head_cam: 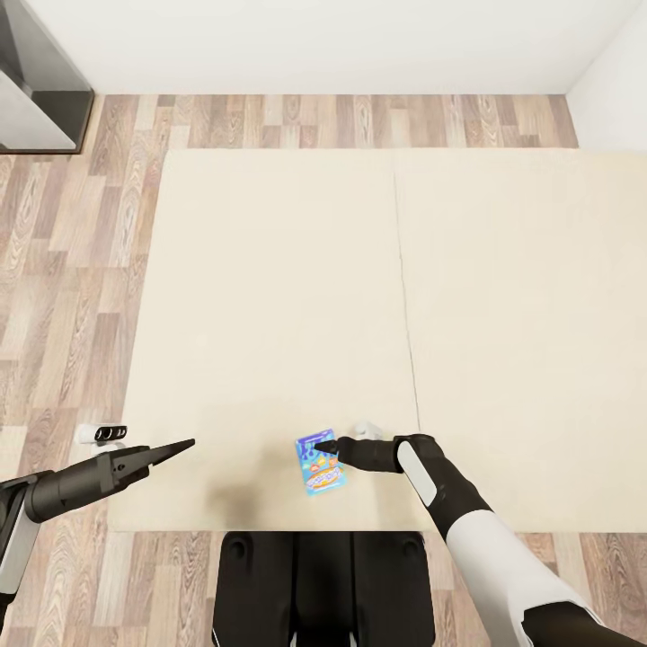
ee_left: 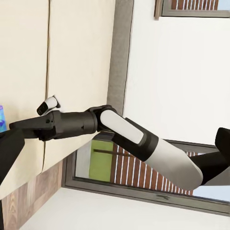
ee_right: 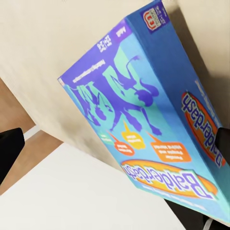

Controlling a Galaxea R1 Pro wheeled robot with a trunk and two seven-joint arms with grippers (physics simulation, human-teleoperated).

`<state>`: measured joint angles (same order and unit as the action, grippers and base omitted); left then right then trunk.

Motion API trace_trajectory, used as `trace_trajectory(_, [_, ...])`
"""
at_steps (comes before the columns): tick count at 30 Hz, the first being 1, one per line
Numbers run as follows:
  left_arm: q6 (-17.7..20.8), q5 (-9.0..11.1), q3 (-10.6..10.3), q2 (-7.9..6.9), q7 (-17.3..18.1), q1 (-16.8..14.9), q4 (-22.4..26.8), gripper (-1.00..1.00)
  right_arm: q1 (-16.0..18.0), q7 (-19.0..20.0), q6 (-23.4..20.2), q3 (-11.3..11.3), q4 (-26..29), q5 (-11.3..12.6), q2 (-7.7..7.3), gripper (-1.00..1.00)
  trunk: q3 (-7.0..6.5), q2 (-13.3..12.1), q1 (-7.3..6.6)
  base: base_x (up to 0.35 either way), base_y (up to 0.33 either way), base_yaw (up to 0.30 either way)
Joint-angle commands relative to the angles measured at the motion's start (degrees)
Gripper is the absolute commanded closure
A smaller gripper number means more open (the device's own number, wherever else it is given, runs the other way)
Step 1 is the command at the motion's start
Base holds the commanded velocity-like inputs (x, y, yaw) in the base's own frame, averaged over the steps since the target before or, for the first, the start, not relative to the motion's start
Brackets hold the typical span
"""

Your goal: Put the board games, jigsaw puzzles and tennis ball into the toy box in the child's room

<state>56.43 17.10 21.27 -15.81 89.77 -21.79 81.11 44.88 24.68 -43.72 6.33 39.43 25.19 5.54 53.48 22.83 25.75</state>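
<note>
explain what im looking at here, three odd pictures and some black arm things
This is a simulated two-armed robot. The big picture comes from a camera on its head, looking down over a cream bed on a wood-plank floor. The other two come from cameras near each arm's pincer. The right pincer is at a small blue Balderdash board game lying near the bed's front edge; its own camera sees that box up close, tilted, with a dark fingertip at its edge. Whether it grips the box yet is unclear. The left pincer hovers over the bed, holding nothing, and its camera looks sideways at the right arm.
</note>
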Motion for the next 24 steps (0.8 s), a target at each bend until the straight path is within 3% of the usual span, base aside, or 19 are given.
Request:
trace_trajectory(1, [0.6,0.0,0.0,-0.01,0.2,0.0,0.0,-1.0,0.0,0.1,-0.2,0.0,0.0,-0.1,0.0,-1.0,0.06,0.1,0.03,0.0,0.0,0.0])
trace_trajectory(24, [0.6,0.0,0.0,-0.01,0.2,0.0,0.0,-1.0,0.0,0.1,-0.2,0.0,0.0,-0.1,0.0,-1.0,0.06,0.1,0.03,0.0,0.025,0.0])
